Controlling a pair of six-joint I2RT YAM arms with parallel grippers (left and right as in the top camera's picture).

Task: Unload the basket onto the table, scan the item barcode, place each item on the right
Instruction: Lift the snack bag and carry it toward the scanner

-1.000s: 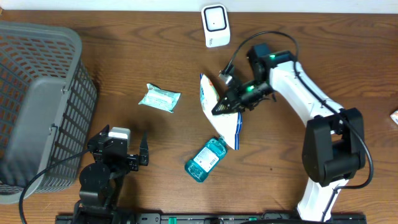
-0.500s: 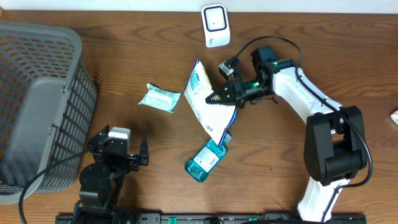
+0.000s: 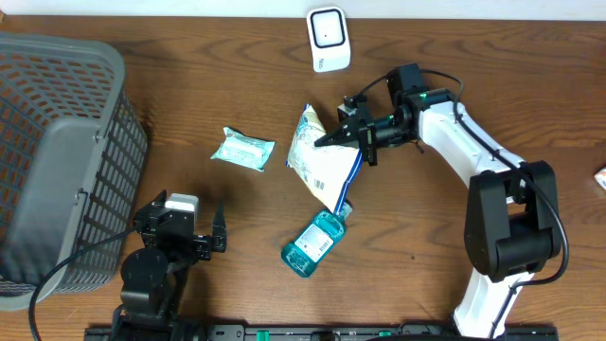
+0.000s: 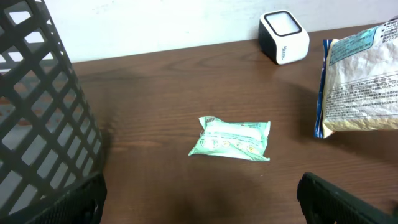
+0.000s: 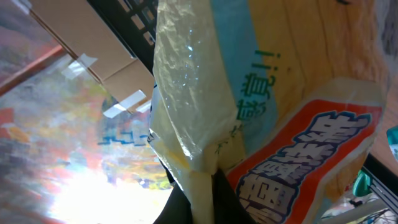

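Observation:
A white and blue snack bag with orange print hangs above the table's middle, and my right gripper is shut on its top edge. In the right wrist view the bag fills the middle and right of the frame, its seam pinched at my right gripper. The white barcode scanner stands at the table's far edge, above and slightly right of the bag. My left gripper is held above the table at the front left, open and empty. The left wrist view shows the scanner and the bag at the right.
A grey mesh basket fills the left side. A green wipes packet lies left of the bag, also seen ahead of the left gripper as the packet. A blue sanitiser bottle lies below the bag.
My right gripper has swung the bag up off the table and turned it, moving mainly back toward the far edge. The left arm has not moved.

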